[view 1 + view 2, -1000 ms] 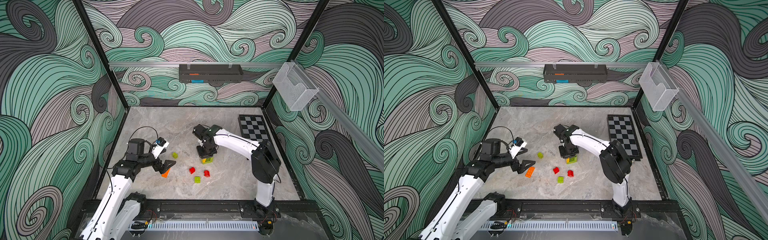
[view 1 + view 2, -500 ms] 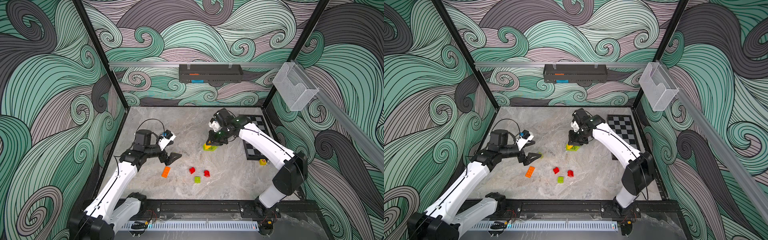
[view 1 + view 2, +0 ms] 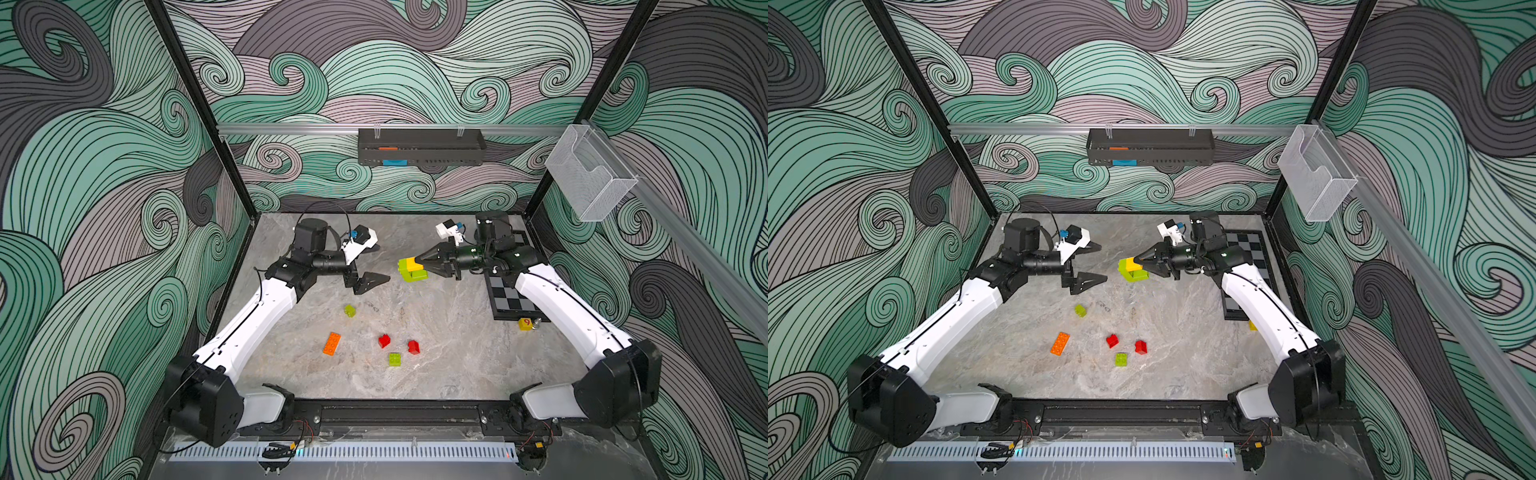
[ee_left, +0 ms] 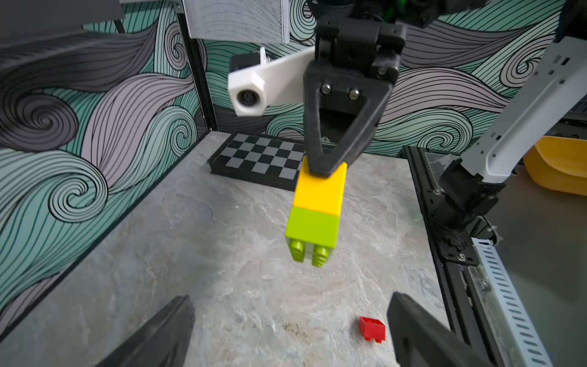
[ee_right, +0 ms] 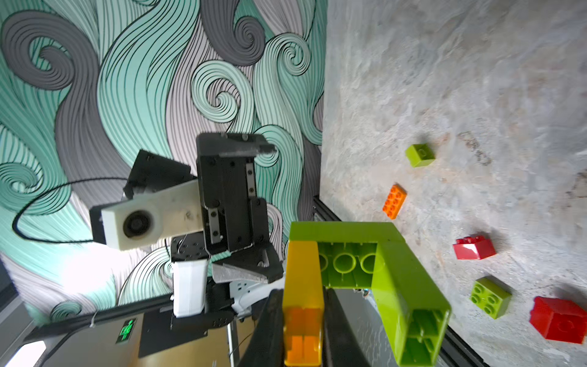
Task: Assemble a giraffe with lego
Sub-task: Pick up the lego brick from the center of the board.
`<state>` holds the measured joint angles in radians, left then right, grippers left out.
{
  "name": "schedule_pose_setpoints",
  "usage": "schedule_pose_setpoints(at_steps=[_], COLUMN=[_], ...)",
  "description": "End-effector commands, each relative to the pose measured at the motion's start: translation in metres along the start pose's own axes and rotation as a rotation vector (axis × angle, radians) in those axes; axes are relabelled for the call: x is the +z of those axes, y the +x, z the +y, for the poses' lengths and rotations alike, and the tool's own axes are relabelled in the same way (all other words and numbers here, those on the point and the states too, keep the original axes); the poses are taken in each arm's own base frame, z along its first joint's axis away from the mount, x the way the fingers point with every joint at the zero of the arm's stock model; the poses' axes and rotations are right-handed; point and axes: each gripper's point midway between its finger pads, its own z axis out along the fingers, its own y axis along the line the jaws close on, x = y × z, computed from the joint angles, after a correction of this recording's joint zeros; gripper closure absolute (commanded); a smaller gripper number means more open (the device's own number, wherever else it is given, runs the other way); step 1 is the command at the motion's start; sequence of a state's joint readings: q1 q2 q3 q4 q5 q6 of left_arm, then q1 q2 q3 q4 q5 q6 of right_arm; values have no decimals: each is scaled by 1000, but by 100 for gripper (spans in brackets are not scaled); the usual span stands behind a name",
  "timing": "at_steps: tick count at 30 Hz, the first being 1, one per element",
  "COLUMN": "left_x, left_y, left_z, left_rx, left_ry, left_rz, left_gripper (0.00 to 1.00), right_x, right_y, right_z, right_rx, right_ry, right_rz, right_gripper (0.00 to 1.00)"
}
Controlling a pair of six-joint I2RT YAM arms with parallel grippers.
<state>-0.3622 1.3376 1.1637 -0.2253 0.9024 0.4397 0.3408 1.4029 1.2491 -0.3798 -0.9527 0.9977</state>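
My right gripper (image 3: 417, 261) (image 3: 1138, 261) (image 5: 303, 305) is shut on the yellow leg of the partly built giraffe (image 3: 411, 269) (image 3: 1131, 270) (image 4: 317, 203) (image 5: 349, 254). The giraffe is a yellow brick and lime green bricks in an arch, held sideways above the table. My left gripper (image 3: 376, 264) (image 3: 1096, 264) (image 4: 286, 317) faces it from a short gap, open and empty. Loose lego lies on the table below: a long orange brick (image 3: 331, 343) (image 5: 394, 201), two red bricks (image 3: 384, 340) (image 3: 413, 347) and two lime bricks (image 3: 350, 310) (image 3: 395, 359).
A chequered board (image 3: 511, 295) lies at the right under my right arm, with a small yellow cube (image 3: 525, 324) at its near corner. A black shelf (image 3: 419, 147) hangs on the back wall and a clear basket (image 3: 590, 178) on the right rail.
My right gripper has lifted the yellow-and-lime stack off the table and turned it sideways. My left gripper has risen from beside the orange brick toward the stack, still open.
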Motion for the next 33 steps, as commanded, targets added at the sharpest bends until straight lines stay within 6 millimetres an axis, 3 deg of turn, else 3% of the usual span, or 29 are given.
schedule_pose_setpoints(at_steps=[1, 6, 12, 16, 22, 29, 33], left_x=[6, 9, 11, 12, 24, 26, 25], left_y=[-32, -42, -39, -45, -38, -40, -41], left_z=[-1, -16, -42, -43, -36, -36, -38], left_rx=[85, 100, 103, 107, 79, 75, 75], left_ry=[50, 156, 265, 260, 261, 267, 271], left_rz=[-63, -97, -86, -89, -70, -64, -61], left_gripper=[1, 1, 3, 5, 12, 42, 69], right_x=[-8, -11, -13, -16, -17, -16, -17], right_y=[8, 11, 11, 13, 15, 16, 17], right_z=[38, 47, 57, 61, 63, 61, 61], right_rx=[-38, -46, -38, -46, -47, -46, -49], right_ry=[-151, -185, -230, -235, -238, -237, -238], right_rz=[52, 62, 63, 63, 62, 64, 66], right_gripper=[100, 100, 100, 100, 100, 100, 97])
